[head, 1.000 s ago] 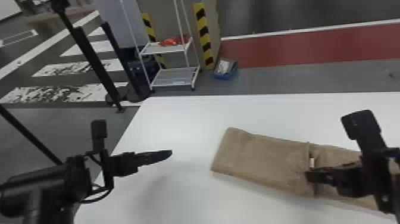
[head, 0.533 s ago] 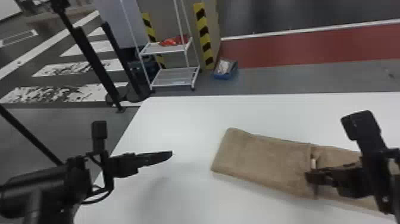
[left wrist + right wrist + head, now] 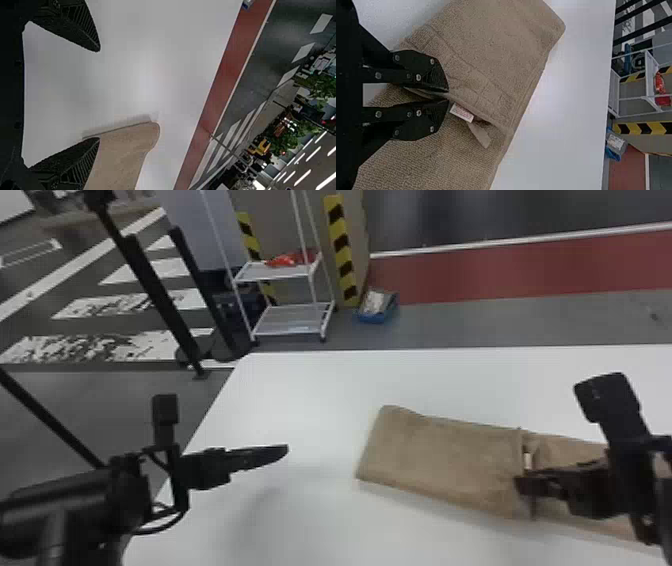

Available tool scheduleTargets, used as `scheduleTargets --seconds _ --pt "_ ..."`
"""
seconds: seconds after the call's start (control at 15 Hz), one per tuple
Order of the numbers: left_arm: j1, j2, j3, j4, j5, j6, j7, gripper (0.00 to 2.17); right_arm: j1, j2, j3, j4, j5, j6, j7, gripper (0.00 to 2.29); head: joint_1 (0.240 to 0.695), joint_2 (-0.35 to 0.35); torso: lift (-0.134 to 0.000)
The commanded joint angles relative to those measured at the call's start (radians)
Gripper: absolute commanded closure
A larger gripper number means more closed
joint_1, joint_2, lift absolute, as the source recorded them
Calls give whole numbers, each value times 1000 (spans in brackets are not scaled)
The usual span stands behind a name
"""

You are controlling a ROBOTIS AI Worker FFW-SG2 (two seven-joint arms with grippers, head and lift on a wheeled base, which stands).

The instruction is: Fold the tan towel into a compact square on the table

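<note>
In the head view the tan towel [image 3: 440, 462] lies as a long folded strip, its upper layer ending in a hemmed edge. Over that edge is my right gripper [image 3: 522, 486]. The right wrist view has the right gripper [image 3: 447, 97] closed on the hem of the towel [image 3: 494, 43], beside a white tag and a small loop. Left of the towel, above the table, my left gripper [image 3: 286, 450] is parked. Seen from the left wrist, the left gripper [image 3: 99, 95] has its fingers wide apart with nothing between them, and the towel's end [image 3: 123, 154] lies beyond one finger.
The white table [image 3: 310, 390] has its left edge under the left arm and its far edge behind the towel. Beyond it on the floor stand a white rack [image 3: 295, 310] and a blue bin [image 3: 377, 310].
</note>
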State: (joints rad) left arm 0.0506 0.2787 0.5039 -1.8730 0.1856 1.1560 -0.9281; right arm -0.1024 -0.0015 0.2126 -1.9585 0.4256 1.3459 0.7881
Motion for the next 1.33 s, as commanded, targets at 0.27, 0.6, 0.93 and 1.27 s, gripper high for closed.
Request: scheduleTargets --seconds 0.27,0.6,0.93,1.27 --pt "0 0 1 0 0 0 0 87 -8 2 2 12 4 -3 -4 758 695 311 -125" --pt "3 0 -1 0 0 0 0 87 -10 2 2 16 21 -18 -6 1153 695 309 -125" --pt "3 2 1 0 0 0 -2 87 -2 2 -1 -19 -4 -21 -1 1177 695 307 -125" --pt "9 11 28 -3 23 0 -2 87 64 2 -47 -172 -48 16 8 1177 695 326 -125"
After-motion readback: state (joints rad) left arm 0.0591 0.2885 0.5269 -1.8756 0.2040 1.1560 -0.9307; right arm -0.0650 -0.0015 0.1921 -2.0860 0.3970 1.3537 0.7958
